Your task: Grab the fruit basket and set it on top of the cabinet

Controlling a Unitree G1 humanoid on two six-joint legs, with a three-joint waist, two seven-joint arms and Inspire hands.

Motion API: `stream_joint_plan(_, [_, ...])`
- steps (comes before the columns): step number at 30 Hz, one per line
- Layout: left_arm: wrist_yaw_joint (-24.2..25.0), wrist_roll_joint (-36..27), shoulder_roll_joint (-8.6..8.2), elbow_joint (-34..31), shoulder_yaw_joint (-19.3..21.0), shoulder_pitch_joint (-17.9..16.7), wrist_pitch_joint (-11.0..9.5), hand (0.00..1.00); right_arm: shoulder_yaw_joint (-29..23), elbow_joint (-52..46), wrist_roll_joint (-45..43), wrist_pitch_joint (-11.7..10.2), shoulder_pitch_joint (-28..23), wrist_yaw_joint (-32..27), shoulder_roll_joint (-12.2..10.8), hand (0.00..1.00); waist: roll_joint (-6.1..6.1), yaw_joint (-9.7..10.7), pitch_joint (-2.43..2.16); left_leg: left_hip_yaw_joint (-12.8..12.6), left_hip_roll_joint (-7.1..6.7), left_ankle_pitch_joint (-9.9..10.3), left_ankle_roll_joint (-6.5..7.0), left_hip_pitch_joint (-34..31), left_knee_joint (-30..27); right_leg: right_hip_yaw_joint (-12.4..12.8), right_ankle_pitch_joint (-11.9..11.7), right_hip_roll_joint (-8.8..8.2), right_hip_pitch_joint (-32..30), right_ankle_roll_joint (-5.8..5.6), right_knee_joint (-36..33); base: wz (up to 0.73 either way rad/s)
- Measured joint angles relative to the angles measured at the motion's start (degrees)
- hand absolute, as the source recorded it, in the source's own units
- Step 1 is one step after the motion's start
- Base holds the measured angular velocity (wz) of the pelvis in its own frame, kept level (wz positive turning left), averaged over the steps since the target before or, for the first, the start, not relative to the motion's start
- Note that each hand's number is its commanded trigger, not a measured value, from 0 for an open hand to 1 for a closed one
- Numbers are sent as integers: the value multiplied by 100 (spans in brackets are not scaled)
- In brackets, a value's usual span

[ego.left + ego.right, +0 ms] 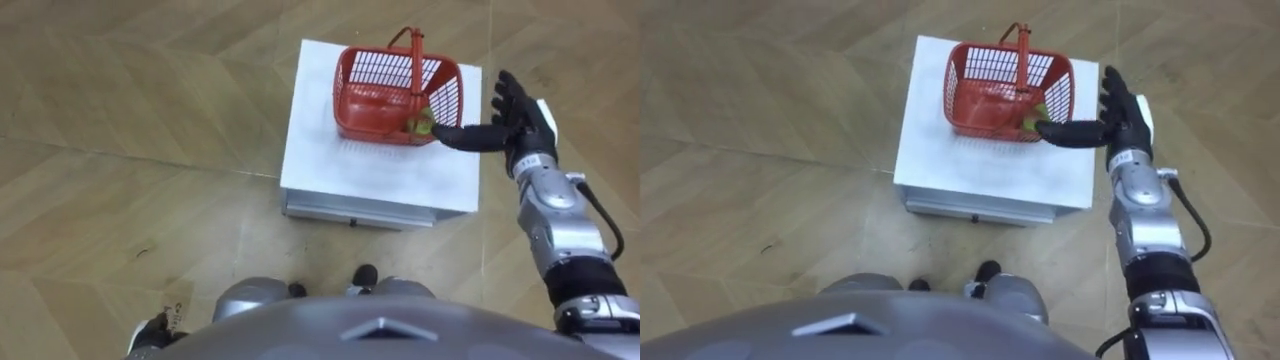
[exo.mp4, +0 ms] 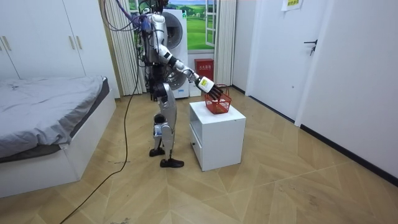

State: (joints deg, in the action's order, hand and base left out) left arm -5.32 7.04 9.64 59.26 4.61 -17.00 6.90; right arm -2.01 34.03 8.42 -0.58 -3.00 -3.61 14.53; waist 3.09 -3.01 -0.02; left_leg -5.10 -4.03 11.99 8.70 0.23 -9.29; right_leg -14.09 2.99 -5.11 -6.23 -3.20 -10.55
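Red mesh basket on white cabinet, right hand flat beside it

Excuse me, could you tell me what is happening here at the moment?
The robot stands in front of a low white cabinet, on which a red fruit basket sits with its handle upright. Its right robot hand is open just beside the basket's right side, thumb reaching toward the near corner where a yellowish fruit shows. It grips nothing yet. The left robot hand hangs low at its side. The basket is not lifted.
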Motion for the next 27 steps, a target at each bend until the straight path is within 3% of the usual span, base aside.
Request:
stream_joint_plan(7, [-315, -1, -7, -19, 258, 171, -121, 0, -341, 1641, -205, -88, -221, -55, -14, 0, -24, 165, -6, -81, 61, 36, -58, 257, 82, 87, 13, 98, 234, 24, 83, -7])
stream_joint_plan(10, [-401, -11, -20, -20, 425, 205, -234, 0, -388, 2367, -257, -102, -336, -54, -138, 0, -15, 183, 3, -83, 105, 59, -97, 362, 103, 116, 22, 147, 336, 42, 96, 0])
stream_joint_plan(19, [-432, -2, -88, 34, 646, 309, -363, 0, -439, 3324, -571, -142, -479, -53, -436, 0, -98, 142, 22, -99, 152, 88, -144, 443, 113, 126, 48, 208, 422, 84, 180, -1])
stream_joint_plan(27, [-413, 159, -216, 32, 669, 289, -323, 0, -441, 3800, -642, -123, -484, 76, -617, 0, -168, 135, 27, -103, 156, 90, -147, 483, 148, 140, 49, 225, 440, 84, 193, 0])
